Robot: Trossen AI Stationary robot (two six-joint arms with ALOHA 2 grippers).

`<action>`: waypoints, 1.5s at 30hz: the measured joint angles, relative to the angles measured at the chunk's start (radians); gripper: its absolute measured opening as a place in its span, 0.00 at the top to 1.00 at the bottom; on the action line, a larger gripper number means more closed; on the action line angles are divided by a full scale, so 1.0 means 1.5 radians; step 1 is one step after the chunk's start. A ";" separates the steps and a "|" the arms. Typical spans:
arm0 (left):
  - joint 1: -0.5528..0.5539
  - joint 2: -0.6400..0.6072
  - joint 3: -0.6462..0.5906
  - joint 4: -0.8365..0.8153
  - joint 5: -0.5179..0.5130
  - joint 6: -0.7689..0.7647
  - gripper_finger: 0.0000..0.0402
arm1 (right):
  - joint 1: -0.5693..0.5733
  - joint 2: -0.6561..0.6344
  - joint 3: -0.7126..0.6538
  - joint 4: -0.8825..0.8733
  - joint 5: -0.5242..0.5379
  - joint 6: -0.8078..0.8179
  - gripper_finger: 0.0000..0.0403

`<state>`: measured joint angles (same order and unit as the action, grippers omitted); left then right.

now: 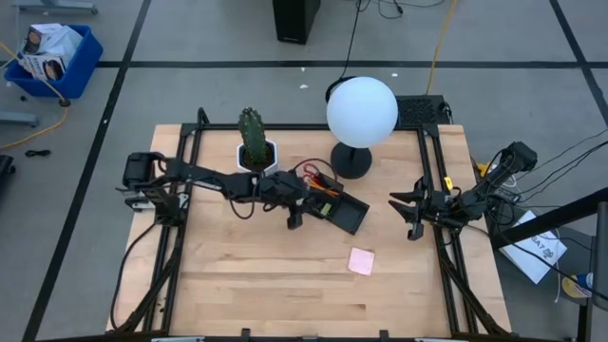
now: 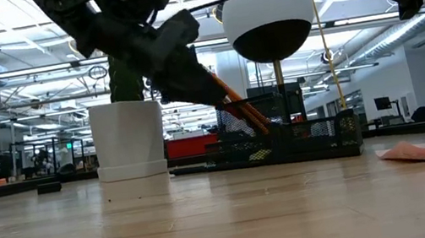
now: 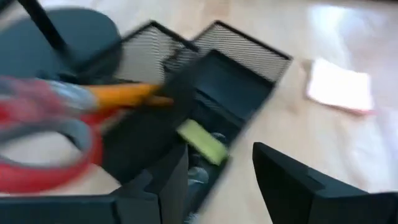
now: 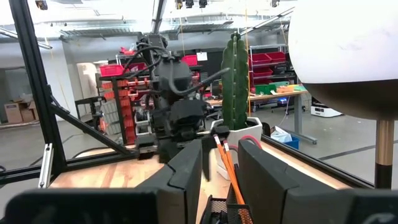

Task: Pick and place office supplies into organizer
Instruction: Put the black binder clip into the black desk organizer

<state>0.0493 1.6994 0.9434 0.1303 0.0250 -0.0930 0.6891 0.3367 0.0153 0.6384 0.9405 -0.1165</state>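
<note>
We note nearest, on the bare pale wooden table (image 1: 266,275), the pink square sticky-note pad (image 1: 361,261) lying flat and apart from everything. We judge it light, soft-edged and thin; a grip across opposite edges, lifting one side first, seems safest. Beyond it sits the black wire-mesh organizer (image 1: 340,207), rigid and open-topped, holding orange pencils (image 2: 236,102), red-handled scissors (image 3: 50,143) and a small yellow piece (image 3: 202,142). The left gripper (image 1: 296,215) hangs at the organizer's near side, fingers parted and empty. The right gripper (image 1: 408,211) waits at the table's right edge, likewise spread, holding nothing. Farthest stand the white hexagonal cactus pot (image 1: 256,154) and white globe lamp (image 1: 361,112).
</note>
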 joint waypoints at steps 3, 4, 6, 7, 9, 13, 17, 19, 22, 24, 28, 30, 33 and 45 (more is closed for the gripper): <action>-0.031 -0.002 0.001 -0.056 0.000 -0.059 0.54 | 0.000 0.000 0.000 0.000 0.000 0.000 0.75; -0.044 -0.004 0.000 -0.091 -0.004 -0.071 0.54 | 0.000 0.000 0.000 0.000 0.000 0.000 0.75; -0.075 -0.006 -0.001 -0.151 -0.035 -0.097 0.54 | 0.000 0.000 0.000 0.000 0.000 0.000 0.75; -0.093 -0.007 -0.001 -0.176 -0.062 -0.120 0.54 | 0.000 0.000 0.000 0.000 0.000 0.000 0.75; -0.135 -0.007 -0.007 -0.219 -0.130 -0.168 0.54 | 0.000 0.000 0.000 0.000 0.000 0.000 0.75; -0.228 -0.007 -0.017 -0.269 -0.263 -0.251 0.54 | 0.000 0.000 0.000 0.000 0.000 0.000 0.75; -0.305 -0.007 -0.036 -0.323 -0.332 -0.352 0.54 | 0.000 0.000 0.000 0.000 0.000 0.000 0.75; -0.336 -0.011 -0.050 -0.350 -0.334 -0.393 0.54 | 0.000 0.000 0.000 0.000 0.000 0.000 0.75; -0.372 -0.022 -0.071 -0.400 -0.345 -0.465 0.54 | 0.000 0.000 0.000 0.000 0.000 0.000 0.75; -0.387 -0.038 -0.078 -0.448 -0.374 -0.525 0.54 | 0.000 0.000 0.000 0.000 0.000 0.000 0.75; -0.408 -0.057 -0.078 -0.579 -0.468 -0.731 0.54 | 0.000 0.000 0.000 -0.001 0.000 0.000 0.75; -0.419 -0.059 -0.078 -0.634 -0.503 -0.811 0.54 | 0.000 0.000 0.000 -0.001 0.000 0.000 0.75; -0.431 -0.059 -0.078 -0.701 -0.525 -0.912 0.54 | 0.000 0.000 0.000 0.000 0.000 0.000 0.75; -0.412 -0.091 -0.173 -0.601 -0.564 -1.178 0.54 | 0.000 0.000 0.000 0.000 0.000 0.000 0.75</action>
<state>-0.5690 1.5634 0.6842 -0.7717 -0.8216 -1.8595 0.6891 0.3370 0.0154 0.6380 0.9405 -0.1165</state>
